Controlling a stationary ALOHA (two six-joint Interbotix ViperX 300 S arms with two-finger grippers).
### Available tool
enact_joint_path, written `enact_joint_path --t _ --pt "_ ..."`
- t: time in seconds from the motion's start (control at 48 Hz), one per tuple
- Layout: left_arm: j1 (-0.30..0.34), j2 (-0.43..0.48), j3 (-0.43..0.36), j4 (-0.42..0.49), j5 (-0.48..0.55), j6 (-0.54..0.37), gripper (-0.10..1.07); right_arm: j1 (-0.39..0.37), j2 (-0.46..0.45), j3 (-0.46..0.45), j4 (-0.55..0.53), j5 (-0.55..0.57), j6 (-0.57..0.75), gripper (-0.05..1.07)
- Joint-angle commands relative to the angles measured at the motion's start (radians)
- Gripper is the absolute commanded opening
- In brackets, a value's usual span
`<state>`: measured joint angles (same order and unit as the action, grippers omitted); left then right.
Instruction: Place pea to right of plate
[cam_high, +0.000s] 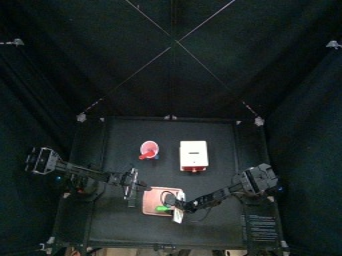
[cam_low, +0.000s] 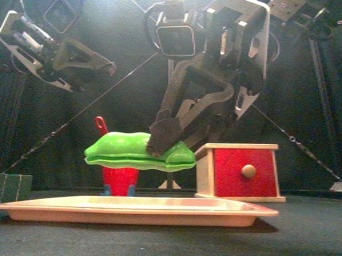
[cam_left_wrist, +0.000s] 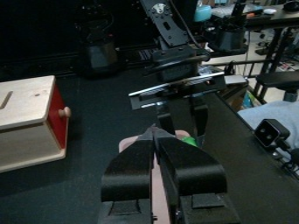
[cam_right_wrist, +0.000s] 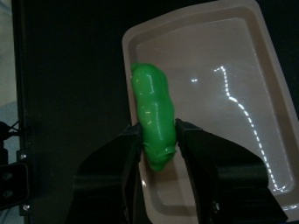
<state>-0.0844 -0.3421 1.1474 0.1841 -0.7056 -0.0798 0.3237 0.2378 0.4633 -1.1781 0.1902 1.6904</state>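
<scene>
The pea (cam_low: 134, 152), a bright green pod, hangs in my right gripper (cam_low: 168, 140) a little above the salmon-pink plate (cam_low: 80, 210). In the right wrist view the jaws of the right gripper (cam_right_wrist: 158, 144) are shut on the pea (cam_right_wrist: 155, 101), over one edge of the plate (cam_right_wrist: 228, 79). From above, the pea (cam_high: 163, 210) is over the plate's (cam_high: 147, 195) front part. My left gripper (cam_high: 132, 187) is shut and empty at the plate's left edge. In the left wrist view its jaws (cam_left_wrist: 163, 144) point at the right arm, with a bit of the pea (cam_left_wrist: 187, 137) showing.
A small red-pink cup (cam_high: 148, 151) stands behind the plate. A white box with a red edge (cam_high: 195, 155) stands to its right; in the front view it (cam_low: 242, 171) is right of the pea. Black table lies right of the plate (cam_high: 221, 215).
</scene>
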Motion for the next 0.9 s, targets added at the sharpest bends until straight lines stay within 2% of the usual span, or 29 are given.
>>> enact_joint_path --t 0.0,0.188,0.354,0.646,0.875 --pt "0.000 -0.009 -0.015 0.002 -0.008 0.000 0.43 0.002 -0.058 -0.005 0.008 0.000 0.002 0.65" --pt "0.006 -0.011 -0.008 0.002 -0.008 0.002 0.43 0.003 -0.132 0.043 0.012 0.002 0.002 0.65" --pt "0.008 -0.011 -0.008 0.002 -0.008 0.000 0.43 0.023 -0.215 0.137 0.044 0.002 0.003 0.65" --pt "0.002 -0.011 -0.005 0.000 -0.008 -0.005 0.43 0.118 -0.359 0.351 0.210 -0.005 0.003 0.65" --pt "0.000 -0.011 -0.005 -0.002 -0.008 -0.003 0.43 0.181 -0.428 0.469 0.334 -0.005 0.005 0.65"
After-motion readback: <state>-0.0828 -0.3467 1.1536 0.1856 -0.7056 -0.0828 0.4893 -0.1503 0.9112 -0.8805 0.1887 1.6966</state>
